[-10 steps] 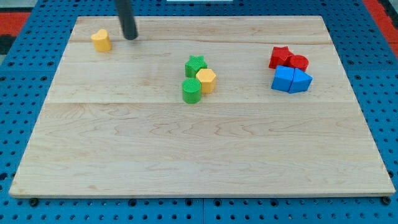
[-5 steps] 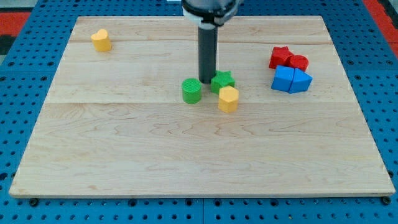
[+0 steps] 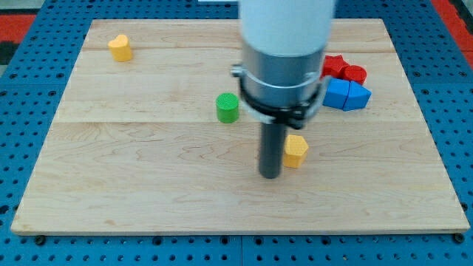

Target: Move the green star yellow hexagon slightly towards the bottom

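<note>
My tip (image 3: 270, 176) rests on the board just below the centre. The yellow hexagon (image 3: 295, 151) sits right beside the rod, on its right and slightly above the tip, touching or nearly touching it. The green star does not show; the arm's wide grey and white body (image 3: 284, 52) covers the board above the hexagon. A green cylinder (image 3: 228, 108) stands alone to the upper left of my tip.
A small yellow block (image 3: 120, 48) lies near the top left corner of the wooden board (image 3: 148, 192). Red blocks (image 3: 349, 70) and blue blocks (image 3: 347, 95) are clustered at the right, partly behind the arm.
My tip swept from the top left through the cluster toward the bottom right. The yellow hexagon moved down and right, away from the green cylinder. The green star went out of sight behind the arm.
</note>
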